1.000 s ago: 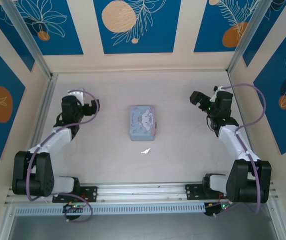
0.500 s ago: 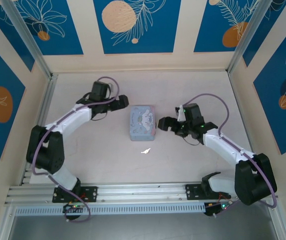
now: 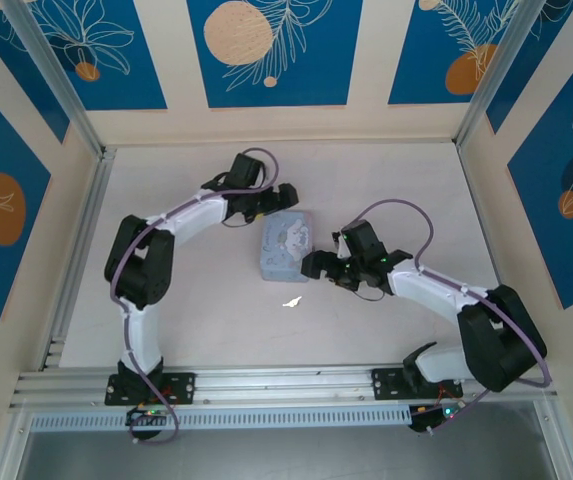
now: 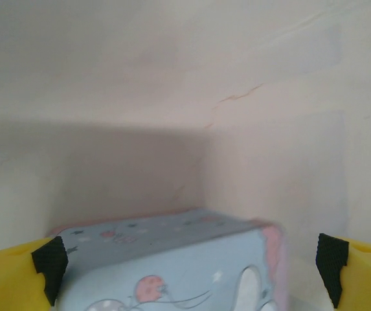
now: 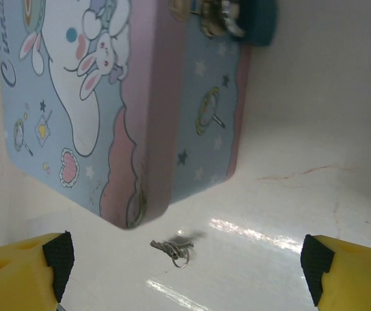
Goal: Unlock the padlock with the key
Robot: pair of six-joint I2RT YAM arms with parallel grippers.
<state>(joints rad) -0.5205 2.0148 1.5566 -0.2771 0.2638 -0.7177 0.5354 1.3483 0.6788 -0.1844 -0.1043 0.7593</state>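
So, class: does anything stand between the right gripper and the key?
Nothing visible does: the key lies on bare table ahead of the open right gripper; the tin box sits beside that path, not across it.

Premises: a robot test cell of laboratory type, not a domestic or retail setting.

Evidence:
- A pale desk (image 3: 386, 180) is boxed in on three sides by wall panels (image 3: 274, 50) printed with blue leaf-and-orange-disc artwork.
- The panels are framed by aluminium profile posts (image 3: 54, 75).
- An aluminium rail (image 3: 286, 378) runs along the near edge, with the left arm (image 3: 181, 215) and right arm (image 3: 436, 290) bolted to it.
- Purple cables (image 3: 398, 203) loop along both arms.
- A small green indicator light glows at the base electronics (image 3: 444, 411).
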